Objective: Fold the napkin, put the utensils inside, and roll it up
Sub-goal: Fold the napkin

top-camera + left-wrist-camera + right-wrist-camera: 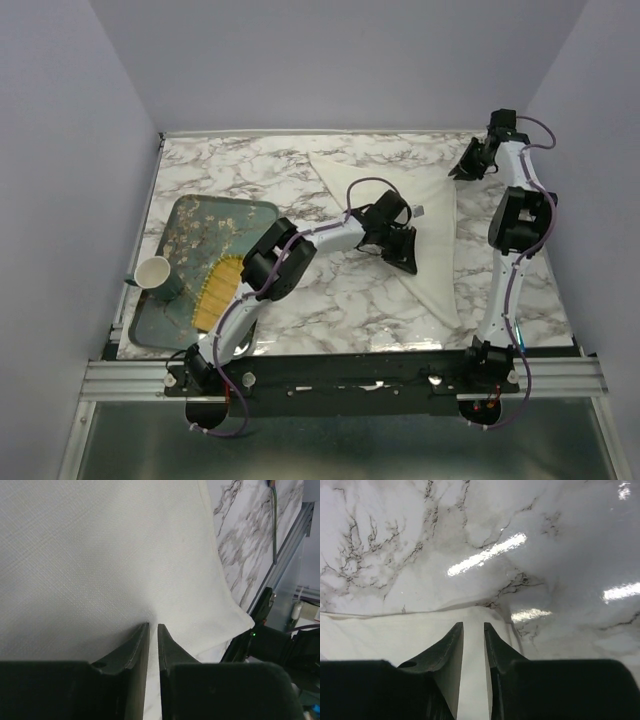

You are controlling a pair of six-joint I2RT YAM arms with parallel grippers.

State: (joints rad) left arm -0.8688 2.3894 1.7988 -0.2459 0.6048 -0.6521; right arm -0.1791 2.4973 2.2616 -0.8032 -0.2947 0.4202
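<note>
The cream-white napkin (435, 285) lies on the marble table as a folded triangle, right of centre. My left gripper (406, 262) points down onto the middle of the napkin (100, 555); its jaws (153, 625) stand a narrow slit apart with flat cloth showing between them and nothing pinched. My right gripper (461, 172) hovers at the napkin's far right corner (380, 635), its jaws (473, 624) slightly apart over the cloth, holding nothing. A utensil is partly in view on the marble at the right.
A dark floral tray (255, 212) sits at the left with a yellow fringed mat (215, 290) and a dark green mug (155, 275) on it. Bare marble (520, 540) lies beyond the napkin's corner. Walls close the table in on three sides.
</note>
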